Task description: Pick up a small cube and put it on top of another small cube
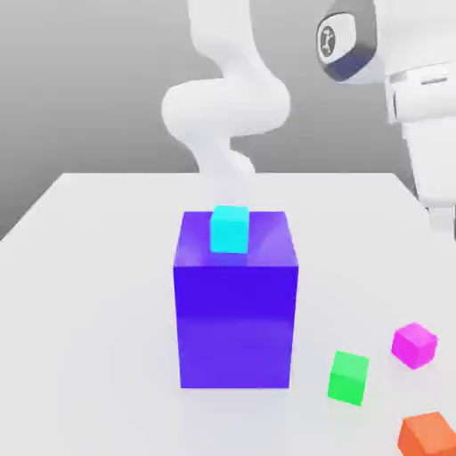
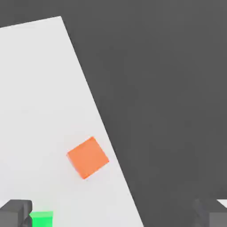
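Note:
Three small cubes lie on the white table (image 1: 98,267) toward the exterior view's right: green (image 1: 349,378), magenta (image 1: 414,345) and orange (image 1: 429,435). A fourth small cube, cyan (image 1: 231,229), rests on top of a tall blue block (image 1: 236,307). My gripper (image 2: 114,216) hangs open high above the table's right side, its two dark fingers (image 2: 15,213) spread wide with nothing between them. In the hand view the orange cube (image 2: 88,157) lies close to the table's edge, and the green cube (image 2: 42,219) peeks in beside one finger.
The white arm (image 1: 227,107) rises behind the blue block, and the hand (image 1: 427,142) is at the exterior view's upper right. In the hand view, dark floor (image 2: 177,88) lies beyond the table's edge, just past the orange cube.

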Available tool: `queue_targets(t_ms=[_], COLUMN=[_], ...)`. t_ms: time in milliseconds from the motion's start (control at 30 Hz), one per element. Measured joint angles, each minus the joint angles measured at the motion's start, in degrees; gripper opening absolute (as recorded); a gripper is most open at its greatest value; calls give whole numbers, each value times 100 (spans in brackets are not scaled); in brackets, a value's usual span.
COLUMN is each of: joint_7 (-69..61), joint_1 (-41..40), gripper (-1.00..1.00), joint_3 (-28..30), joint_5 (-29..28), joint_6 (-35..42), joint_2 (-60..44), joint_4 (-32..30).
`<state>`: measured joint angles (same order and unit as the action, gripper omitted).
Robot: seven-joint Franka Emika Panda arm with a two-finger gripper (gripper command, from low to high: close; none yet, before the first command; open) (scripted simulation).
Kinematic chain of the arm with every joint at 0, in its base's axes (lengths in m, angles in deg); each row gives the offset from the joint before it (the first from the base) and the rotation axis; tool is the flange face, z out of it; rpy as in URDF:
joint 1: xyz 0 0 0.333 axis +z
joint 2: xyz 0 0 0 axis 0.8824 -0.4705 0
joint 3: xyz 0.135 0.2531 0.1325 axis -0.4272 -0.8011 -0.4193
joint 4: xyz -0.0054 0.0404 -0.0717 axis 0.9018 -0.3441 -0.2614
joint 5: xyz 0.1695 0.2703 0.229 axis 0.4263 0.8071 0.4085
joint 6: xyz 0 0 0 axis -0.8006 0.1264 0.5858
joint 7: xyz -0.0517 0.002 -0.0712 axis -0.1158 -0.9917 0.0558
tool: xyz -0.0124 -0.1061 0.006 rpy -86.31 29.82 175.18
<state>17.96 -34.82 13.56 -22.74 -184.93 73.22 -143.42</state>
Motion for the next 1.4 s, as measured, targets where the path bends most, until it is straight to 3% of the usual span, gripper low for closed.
queue_targets(t_ms=[300, 467, 500, 733, 900, 1067, 1133, 1267, 1300, 1400], joint_7=[-1918, -1823, -1786, -1775, -2034, -1711, -1607, -1538, -1529, -1529], joint_1=[779, 1046, 1110, 1124, 941, 9, -436, -308, -303, -303], gripper=[0, 0, -100, -100, -100, -100, -100, -100, 100, 100], joint_3=[-477, -220, -146, -130, -388, 220, 260, 206, 213, 213], joint_5=[-403, -804, -853, -871, -531, -134, -75, -106, -115, -115], joint_6=[-836, -1597, -1753, -1774, -1071, -281, -337, -1014, -1137, -1137], joint_2=[-1660, -2681, -2875, -2918, -2028, -980, -1002, -1704, -1833, -1833], joint_4=[-520, -391, -353, -345, -527, -770, -805, -781, -775, -775])
